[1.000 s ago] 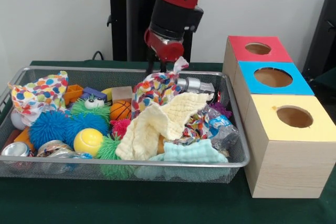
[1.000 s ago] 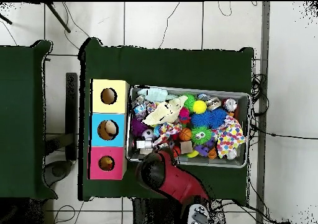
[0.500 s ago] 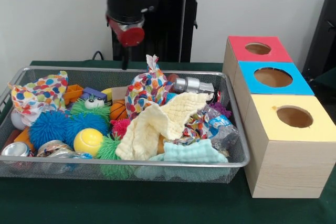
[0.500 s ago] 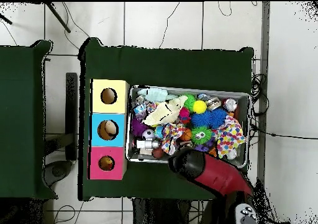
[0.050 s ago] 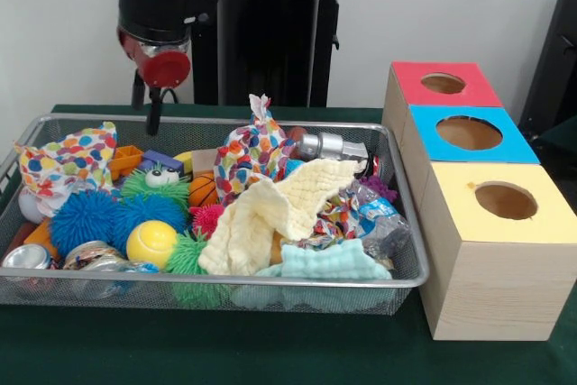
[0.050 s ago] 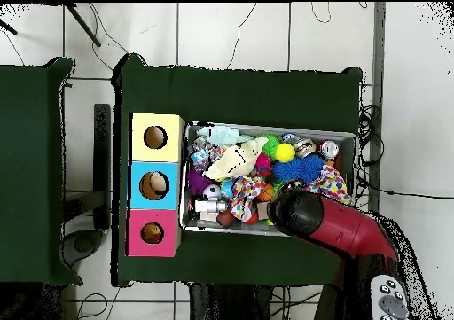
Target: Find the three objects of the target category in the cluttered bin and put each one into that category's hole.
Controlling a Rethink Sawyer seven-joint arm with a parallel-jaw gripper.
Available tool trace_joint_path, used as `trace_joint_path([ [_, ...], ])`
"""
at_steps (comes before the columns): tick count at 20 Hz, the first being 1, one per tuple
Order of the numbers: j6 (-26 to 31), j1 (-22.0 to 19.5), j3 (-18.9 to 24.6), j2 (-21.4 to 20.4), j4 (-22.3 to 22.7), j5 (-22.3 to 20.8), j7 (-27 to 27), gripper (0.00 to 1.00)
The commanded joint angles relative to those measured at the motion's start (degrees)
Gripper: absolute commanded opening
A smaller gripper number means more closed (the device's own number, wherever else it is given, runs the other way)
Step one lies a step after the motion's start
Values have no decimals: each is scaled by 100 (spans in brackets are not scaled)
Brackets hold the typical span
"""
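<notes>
Gripper [image 5: 149, 114] hangs over the far left part of the wire bin [image 5: 270, 288], above the purple block [image 5: 161, 160] and green googly-eyed ball [image 5: 155, 183]. Holding nothing; can't tell how far the fingers are spread. Bin packed: polka-dot cloth [image 5: 255, 152] bunched up mid-bin, yellow washcloth [image 5: 275, 212] draped in front of it, small basketball [image 5: 206, 189], yellow ball [image 5: 151, 243], blue spiky balls [image 5: 108, 216]. Three-hole box to the side: red [image 5: 443, 84], blue [image 5: 469, 133], yellow [image 5: 505, 200] tops

we see the bin [image 5: 397, 277] packed full, cloths [image 5: 270, 214] heaped mid-bin; box holes [image 5: 469, 132] open from above, bench [image 5: 270, 349] in front bare.
</notes>
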Motion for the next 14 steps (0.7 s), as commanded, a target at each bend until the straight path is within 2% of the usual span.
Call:
trace_joint_path([
  [1, 790, -86, 1002, 360, -882, -276, -872, 100],
  [8, 736, 68, 1222, 715, -1111, -110, -508, 100],
  [14, 526, 265, 1213, 1016, -1383, -50, -189, 100],
])
